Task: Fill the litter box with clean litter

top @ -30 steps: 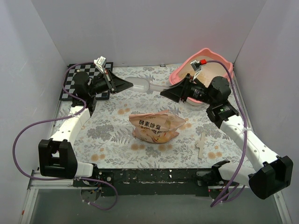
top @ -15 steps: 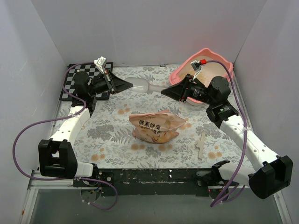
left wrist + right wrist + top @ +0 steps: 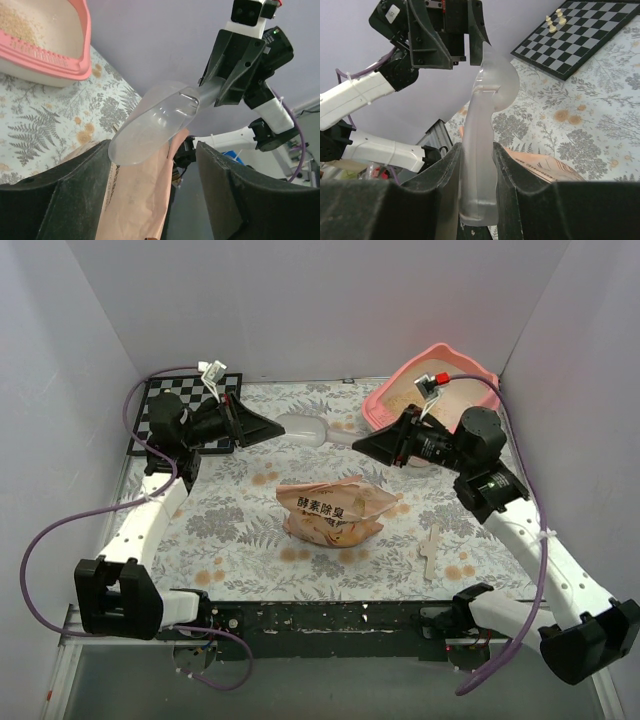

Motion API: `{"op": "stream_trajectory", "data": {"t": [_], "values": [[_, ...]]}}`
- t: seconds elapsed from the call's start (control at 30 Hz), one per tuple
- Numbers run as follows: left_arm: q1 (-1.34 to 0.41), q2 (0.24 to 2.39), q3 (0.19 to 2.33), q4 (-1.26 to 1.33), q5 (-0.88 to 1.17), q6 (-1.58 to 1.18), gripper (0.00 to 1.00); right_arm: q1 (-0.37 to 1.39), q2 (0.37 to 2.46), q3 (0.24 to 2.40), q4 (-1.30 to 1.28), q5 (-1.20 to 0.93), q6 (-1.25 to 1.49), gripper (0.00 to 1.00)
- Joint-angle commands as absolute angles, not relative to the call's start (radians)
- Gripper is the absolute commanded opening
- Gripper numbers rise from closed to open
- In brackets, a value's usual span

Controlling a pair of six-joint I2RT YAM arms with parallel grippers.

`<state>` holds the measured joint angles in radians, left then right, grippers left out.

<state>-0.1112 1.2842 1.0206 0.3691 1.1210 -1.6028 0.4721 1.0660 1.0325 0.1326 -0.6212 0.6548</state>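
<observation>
Scoop (image 3: 310,429) in mid-air between the arms, well above the bag (image 3: 330,512) and short of the box rim. Right gripper (image 3: 362,440) pinches its handle. Left gripper (image 3: 268,427) spread wide about the bowl, not touching. Litter box (image 3: 380,405) in back-right corner by the walls, litter (image 3: 17,22) thin inside.

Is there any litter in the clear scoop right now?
No. In the left wrist view the clear scoop is see-through all the way along, and nothing lies in its bowl.
</observation>
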Motion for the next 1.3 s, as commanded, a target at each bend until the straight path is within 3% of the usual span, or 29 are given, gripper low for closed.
{"op": "stream_trajectory", "data": {"t": [0.0, 0.27, 0.37, 0.7, 1.1, 1.27], "values": [[-0.110, 1.206, 1.088, 0.288, 1.209, -1.388, 0.68, 0.465, 0.980, 1.184, -0.124, -0.523, 0.517, 0.01], [-0.201, 1.181, 1.068, 0.145, 1.319, -1.099, 0.79, 0.460, 0.943, 1.483, -0.682, -0.328, 0.347, 0.01], [-0.291, 1.187, 1.132, -0.089, 1.254, -0.863, 0.84, 0.460, 0.937, 1.525, -0.813, -0.324, 0.333, 0.01], [-0.520, 1.232, 1.239, -0.458, 0.933, -0.512, 0.88, 0.462, 0.836, 1.508, -0.980, -0.301, 0.311, 0.01], [-0.633, 1.229, 1.186, -0.534, 0.640, -0.394, 0.88, 0.462, 0.808, 1.503, -1.018, -0.302, 0.318, 0.01], [-0.663, 1.242, 1.132, -0.499, 0.548, -0.350, 0.78, 0.462, 0.808, 1.516, -1.065, -0.270, 0.308, 0.01]]}}
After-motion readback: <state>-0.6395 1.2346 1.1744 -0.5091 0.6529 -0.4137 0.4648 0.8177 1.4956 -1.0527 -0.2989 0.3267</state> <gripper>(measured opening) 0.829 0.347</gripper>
